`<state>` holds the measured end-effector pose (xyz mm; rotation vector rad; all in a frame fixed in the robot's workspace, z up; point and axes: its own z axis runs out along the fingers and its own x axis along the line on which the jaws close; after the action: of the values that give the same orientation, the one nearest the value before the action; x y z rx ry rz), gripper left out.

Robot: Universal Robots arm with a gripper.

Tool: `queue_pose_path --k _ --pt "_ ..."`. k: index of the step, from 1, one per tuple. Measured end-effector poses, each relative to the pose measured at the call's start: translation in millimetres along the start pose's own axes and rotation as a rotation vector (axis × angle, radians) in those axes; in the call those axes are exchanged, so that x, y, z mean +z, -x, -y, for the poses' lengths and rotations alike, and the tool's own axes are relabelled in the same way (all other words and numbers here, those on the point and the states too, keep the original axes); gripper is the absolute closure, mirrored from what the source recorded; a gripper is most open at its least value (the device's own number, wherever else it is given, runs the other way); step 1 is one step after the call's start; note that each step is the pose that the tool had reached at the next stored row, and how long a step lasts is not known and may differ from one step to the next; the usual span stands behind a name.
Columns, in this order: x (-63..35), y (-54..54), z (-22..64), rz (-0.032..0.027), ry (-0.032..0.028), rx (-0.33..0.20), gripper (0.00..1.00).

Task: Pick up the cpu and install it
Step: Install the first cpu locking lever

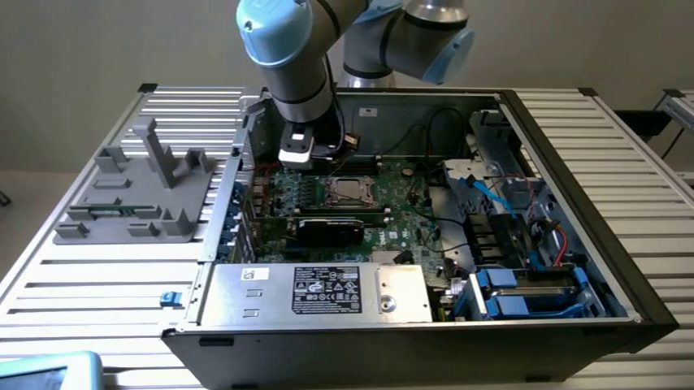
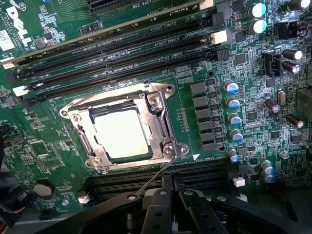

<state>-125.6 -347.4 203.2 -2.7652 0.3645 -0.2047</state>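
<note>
The cpu, a flat square with a dull silver top, lies inside the metal-framed socket on the green motherboard. In the exterior view the cpu sits mid-board inside the open computer case. My gripper hovers just beside the socket's edge, its black fingers pressed together and holding nothing. A thin wire lever slants from the socket's corner toward the fingertips. Seen from outside, the gripper hangs over the board a little to the exterior view's left of the socket.
Long memory slots flank the socket, and capacitors stand beside it. A black card, a silver power supply, cables and blue drive bays crowd the case. A grey fixture rests on the table at the exterior view's left.
</note>
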Motion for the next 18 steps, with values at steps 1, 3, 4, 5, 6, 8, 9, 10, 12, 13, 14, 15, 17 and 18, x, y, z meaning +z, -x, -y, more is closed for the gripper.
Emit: queue_pose_path --k 1,3,4,5,6,8,9,10,12,13,14,15,17,18 --pt "-0.1 0.0 0.0 -0.0003 0.0001 0.001 0.88" --pt "-0.3 0.0 0.1 -0.0003 0.0005 0.003 0.88" --pt "-0.3 0.0 0.1 -0.0005 0.0007 0.004 0.88" --pt "-0.4 0.0 0.1 -0.0004 0.0012 0.006 0.88" --pt "-0.4 0.0 0.1 -0.0002 0.0015 0.007 0.88" --pt "-0.3 0.0 0.1 -0.0006 0.0017 0.009 0.88" --pt "-0.2 -0.1 0.1 -0.0009 0.0019 0.01 0.88" --pt "0.0 -0.1 0.0 -0.0012 0.0019 0.011 0.88" --pt "0.5 -0.7 0.0 -0.0018 0.0019 0.012 0.88" --pt "0.9 -1.1 0.0 -0.0022 0.002 0.013 0.88" --pt "1.2 -1.6 0.0 -0.0025 0.0021 0.014 0.88" --pt "1.5 -2.1 0.1 -0.0028 0.0023 0.015 0.88" --pt "2.3 -3.0 0.1 -0.0037 0.0025 0.017 0.88" --pt "2.6 -3.5 0.1 -0.0041 0.0026 0.018 0.88"
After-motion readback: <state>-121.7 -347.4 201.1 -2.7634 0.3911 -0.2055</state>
